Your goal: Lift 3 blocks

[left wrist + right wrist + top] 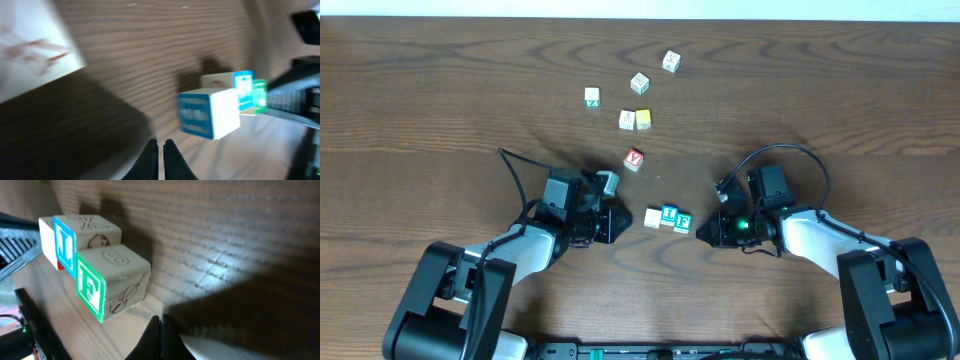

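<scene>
A row of three blocks (668, 218) rests on the wooden table (840, 110) between two pincers, both pressed together: cream block (653, 218) just beside the left pincer (625, 222), blue-letter block (669, 214) midway, green F block (683, 223) just beside the right pincer (700, 232)

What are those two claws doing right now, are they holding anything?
Left gripper: closed, holding nothing.
Right gripper: closed, holding nothing.
</scene>
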`<state>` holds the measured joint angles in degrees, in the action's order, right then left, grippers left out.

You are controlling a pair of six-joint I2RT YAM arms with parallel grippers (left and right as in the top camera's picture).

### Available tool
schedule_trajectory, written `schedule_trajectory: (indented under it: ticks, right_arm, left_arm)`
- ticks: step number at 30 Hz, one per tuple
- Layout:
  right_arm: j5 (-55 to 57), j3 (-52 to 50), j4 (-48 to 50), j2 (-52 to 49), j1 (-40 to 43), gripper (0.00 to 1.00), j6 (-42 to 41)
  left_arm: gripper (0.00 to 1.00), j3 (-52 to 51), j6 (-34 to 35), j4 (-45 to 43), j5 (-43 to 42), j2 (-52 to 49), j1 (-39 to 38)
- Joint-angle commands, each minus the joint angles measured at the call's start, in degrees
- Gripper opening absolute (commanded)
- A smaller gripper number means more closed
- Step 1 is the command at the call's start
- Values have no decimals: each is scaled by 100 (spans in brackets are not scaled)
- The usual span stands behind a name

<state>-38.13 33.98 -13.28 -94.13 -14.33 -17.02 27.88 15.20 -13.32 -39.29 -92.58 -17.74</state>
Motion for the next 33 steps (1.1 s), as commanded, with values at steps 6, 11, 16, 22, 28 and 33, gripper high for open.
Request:
schedule_trajectory:
  ticks: [6,11,16,22,28,33]
  right_arm:
    - [138,-35,-446,-55,-129,1,-31]
    - [4,-35,-490,-55,-319,1,-44]
    - [15,-35,-345,-55,-538,1,-267]
    - [17,-35,151,-55,-619,1,-560]
    - [190,-35,236,-55,-619,1,-656]
    - [238,-35,245,-55,-619,1,-654]
  left_arm:
    - [7,85,-13,98,448,-33,179]
    - [7,87,-11,101,592,-33,243]
    - [7,85,-11,103,592,-33,243]
    - [8,85,-11,103,592,-33,243]
    - [7,85,-11,103,592,-33,243]
    - [7,85,-11,103,592,-33,240]
